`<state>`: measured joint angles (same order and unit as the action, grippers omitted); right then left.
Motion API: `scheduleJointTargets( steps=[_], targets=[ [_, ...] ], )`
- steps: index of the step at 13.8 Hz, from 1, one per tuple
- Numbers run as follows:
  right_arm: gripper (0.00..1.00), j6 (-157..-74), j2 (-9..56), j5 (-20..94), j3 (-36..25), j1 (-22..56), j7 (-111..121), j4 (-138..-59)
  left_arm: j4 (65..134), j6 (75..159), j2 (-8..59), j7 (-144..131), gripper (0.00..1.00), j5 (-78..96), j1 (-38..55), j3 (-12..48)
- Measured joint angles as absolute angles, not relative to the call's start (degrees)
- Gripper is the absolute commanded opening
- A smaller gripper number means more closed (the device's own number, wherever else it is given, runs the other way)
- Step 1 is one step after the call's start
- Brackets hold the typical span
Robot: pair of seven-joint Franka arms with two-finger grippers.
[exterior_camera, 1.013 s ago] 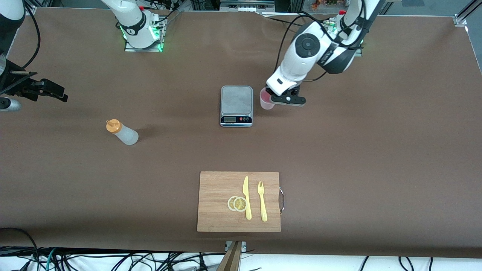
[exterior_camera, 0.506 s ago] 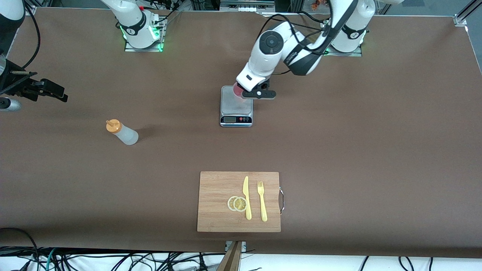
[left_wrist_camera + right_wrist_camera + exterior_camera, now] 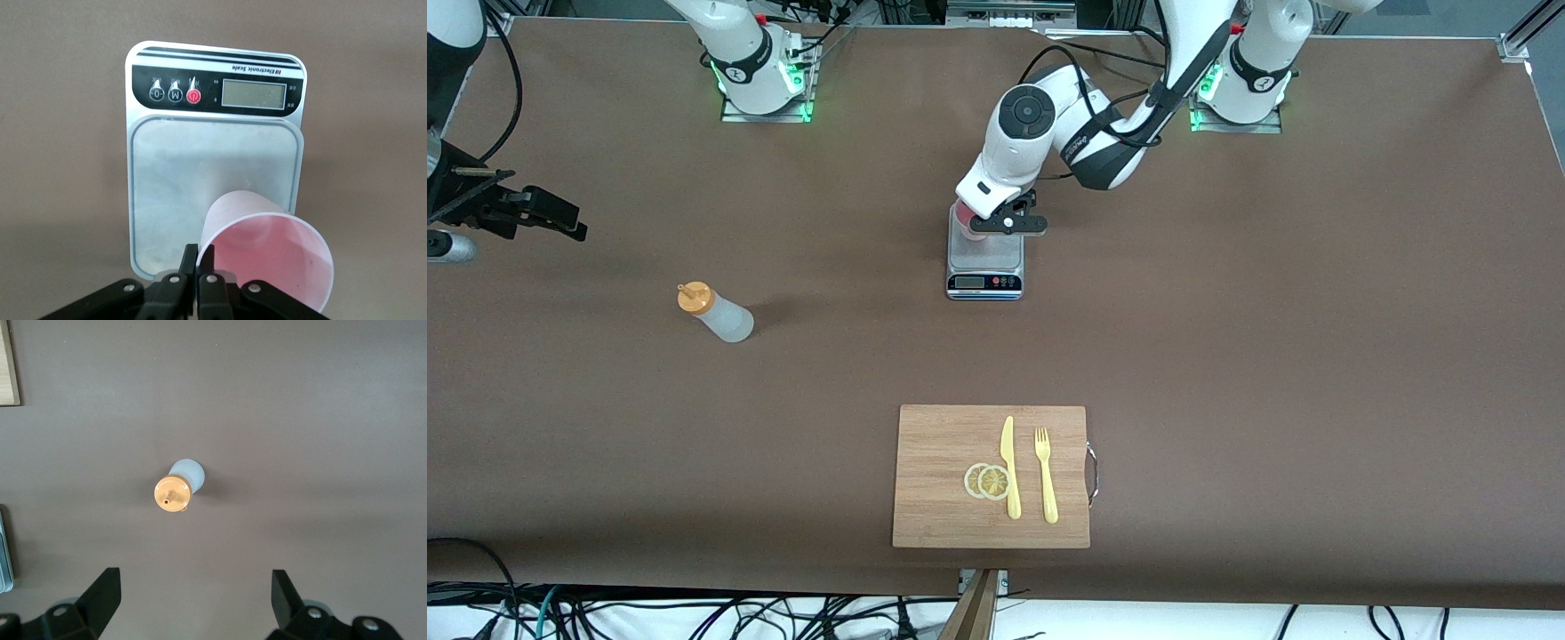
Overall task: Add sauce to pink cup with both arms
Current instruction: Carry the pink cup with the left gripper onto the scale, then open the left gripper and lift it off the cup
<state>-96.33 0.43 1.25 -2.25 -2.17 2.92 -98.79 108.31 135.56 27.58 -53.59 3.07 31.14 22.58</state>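
Front view: cup carried over the scale.
The left gripper (image 3: 1003, 224), formerly beside the scale (image 3: 984, 252), now hangs over it, so placing looks next. Left wrist view: it pinches the pink cup (image 3: 267, 257) by its rim. Right wrist view: the right gripper (image 3: 193, 593), spread wide, waits over the sauce (image 3: 177, 487) standing on the counter (image 3: 320, 420).

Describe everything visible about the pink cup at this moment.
The pink cup is a small, pale pink, tapered plastic cup with no handle, empty as far as its inside shows. The left hand, fingers shut, pinches its rim wall and holds it over the grey scale, at the plate's end away from the display. The cup tilts slightly in the left wrist view. Whether its base touches the plate cannot be told. In the front view the hand hides most of it.
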Motion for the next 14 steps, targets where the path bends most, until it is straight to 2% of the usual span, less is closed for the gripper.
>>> scheduleJointTargets(
  steps=[2,3,4,5,7,9,10,11,12,14],
  targets=[
    [1.00,-96.3,0.4,1.3,-2.3,-2.2,2.9,-98.8,107.2,135.6,28.1,-53.6,0.00,2.2,31.1,22.2],
    [1.00,-96.3,0.4,1.3,-2.3,-2.2,2.9,-98.8,106.6,135.6,28.3,-53.6,0.07,1.9,31.1,22.0],
    [1.00,-96.3,0.4,1.3,-2.3,-2.2,2.9,-98.8,106.3,135.6,28.5,-53.6,0.26,1.8,31.1,21.9],
    [1.00,-96.3,0.4,1.3,-2.3,-2.2,2.9,-98.8,106.1,135.6,28.6,-53.6,0.33,1.8,31.1,21.9],
    [1.00,-96.3,0.4,1.3,-2.3,-2.2,2.9,-98.8,106.0,135.6,28.8,-53.6,0.40,1.8,31.1,21.9],
    [1.00,-96.3,0.4,1.3,-2.3,-2.2,2.9,-98.8,105.9,135.6,28.9,-53.6,0.42,1.8,31.1,21.8],
    [1.00,-96.3,0.4,1.3,-2.3,-2.2,2.9,-98.8,105.9,135.6,28.9,-53.6,0.56,1.8,31.1,21.7],
    [1.00,-96.3,0.4,1.3,-2.3,-2.2,2.9,-98.8,105.8,135.6,29.0,-53.6,0.83,1.8,31.1,21.7],
    [1.00,-96.3,0.4,1.3,-2.3,-2.2,2.9,-98.8,105.7,135.6,29.0,-53.6,1.00,1.8,31.1,21.6],
    [1.00,-95.7,0.4,1.1,-2.2,-2.1,2.9,-98.8,105.1,135.6,29.0,-53.6,1.00,1.8,31.1,21.4]
  ],
)
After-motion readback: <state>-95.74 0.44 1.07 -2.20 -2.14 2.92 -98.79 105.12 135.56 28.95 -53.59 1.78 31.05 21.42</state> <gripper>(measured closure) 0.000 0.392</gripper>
